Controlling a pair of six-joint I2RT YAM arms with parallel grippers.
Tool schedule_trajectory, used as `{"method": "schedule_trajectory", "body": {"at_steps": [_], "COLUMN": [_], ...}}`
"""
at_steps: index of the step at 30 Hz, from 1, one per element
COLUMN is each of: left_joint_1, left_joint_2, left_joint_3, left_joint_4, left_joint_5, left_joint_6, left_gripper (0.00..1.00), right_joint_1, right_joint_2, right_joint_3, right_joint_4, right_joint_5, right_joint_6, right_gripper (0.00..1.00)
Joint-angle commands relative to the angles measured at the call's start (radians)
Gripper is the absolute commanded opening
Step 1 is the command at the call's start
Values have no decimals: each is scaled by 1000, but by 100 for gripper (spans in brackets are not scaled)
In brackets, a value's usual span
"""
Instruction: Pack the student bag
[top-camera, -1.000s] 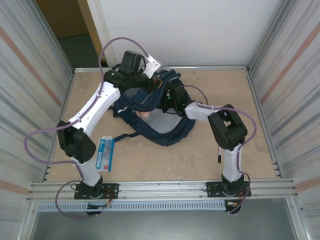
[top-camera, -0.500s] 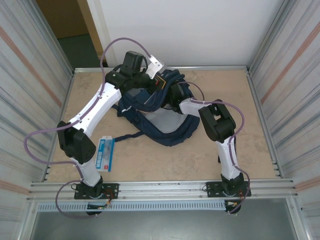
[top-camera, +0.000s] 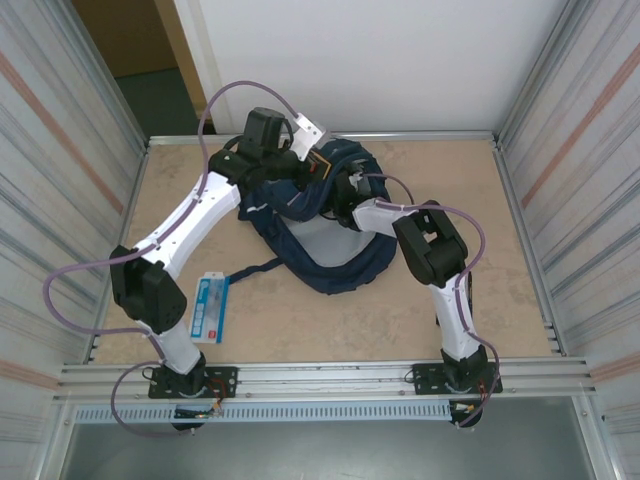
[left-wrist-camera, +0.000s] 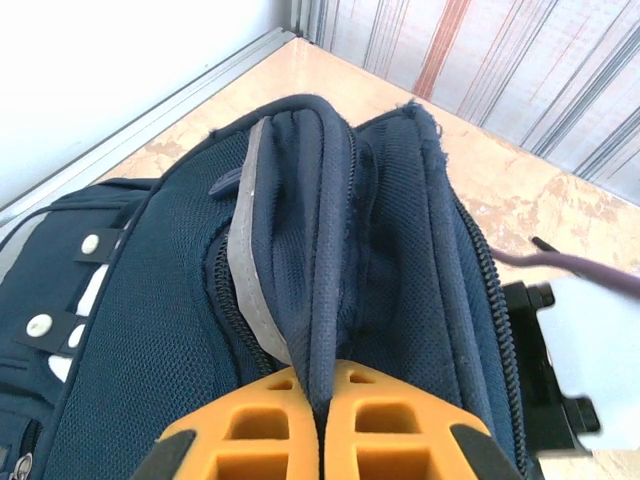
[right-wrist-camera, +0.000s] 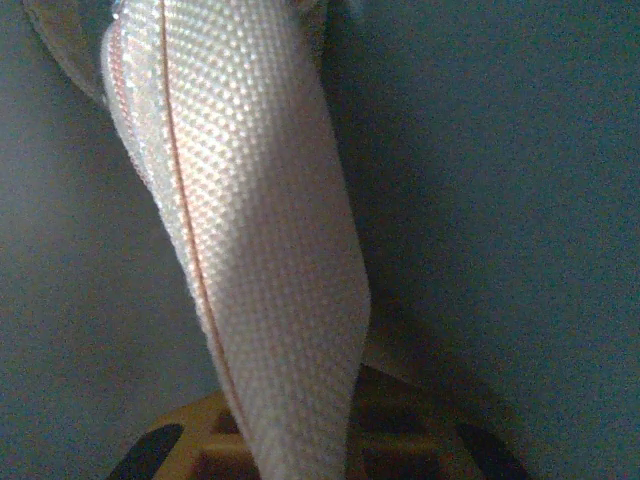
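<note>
Left gripper (left-wrist-camera: 321, 388) pinches student bag (left-wrist-camera: 140, 300) rim; right gripper (right-wrist-camera: 305, 448), inside, clamps pink fabric (right-wrist-camera: 250, 220).

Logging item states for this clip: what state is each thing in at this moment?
student bag: unzipped, lying on the table, one opening edge pinched and held up.
pink pouch: gripped, with navy fabric all around it.
blue-and-white packet: flat on the table, untouched, outside the bag.
left gripper: jaws shut on the student bag's edge.
right gripper: jaws shut on the pink pouch.

Navy student bag (left-wrist-camera: 400, 300) with grey trim; pale pink woven pouch (right-wrist-camera: 260, 250).
</note>
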Motion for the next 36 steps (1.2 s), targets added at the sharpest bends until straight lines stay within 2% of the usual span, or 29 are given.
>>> {"method": "schedule_trajectory", "body": {"at_steps": [1, 4, 8, 12, 14, 17, 21, 24, 29, 32, 36], "left_joint_1": [-18, -17, 6, 36, 43, 43, 44, 39, 38, 37, 30], "left_joint_2": [-102, -100, -100, -92, -73, -45, -17, -9, 4, -2, -9], "left_joint_3": [10, -2, -16, -76, -78, -75, -65, -73, -102, -165, -221], "left_joint_4": [152, 172, 174, 232, 221, 209, 212, 197, 178, 228, 239], "left_joint_5": [74, 57, 30, -4, -11, -26, -23, -67, -79, -70, 7], "left_joint_6": [-26, -26, -15, -6, 8, 22, 15, 60, 67, 31, -39], "left_gripper": [0, 0, 0, 0, 0, 0, 0, 0, 0, 0, 5], "right_joint_1": [7, 4, -1, -15, -17, -36, -49, -66, -78, -90, -125], "right_joint_2": [-5, 0, -37, -105, -138, -169, -248, -309, -471, -578, -766], "right_joint_3": [29, 29, 4, -100, -136, -147, -233, -291, -511, -579, -677], "right_joint_4": [-64, -34, -104, -100, -111, -137, -117, -114, -36, -131, -306], "right_joint_5": [160, 114, 18, -90, -121, -200, -257, -345, -416, -452, -411], "right_joint_6": [127, 139, 126, 108, 70, -21, -54, -93, -151, -295, -436], "right_gripper": [5, 29, 42, 49, 58, 60, 60, 60, 59, 59, 59]}}
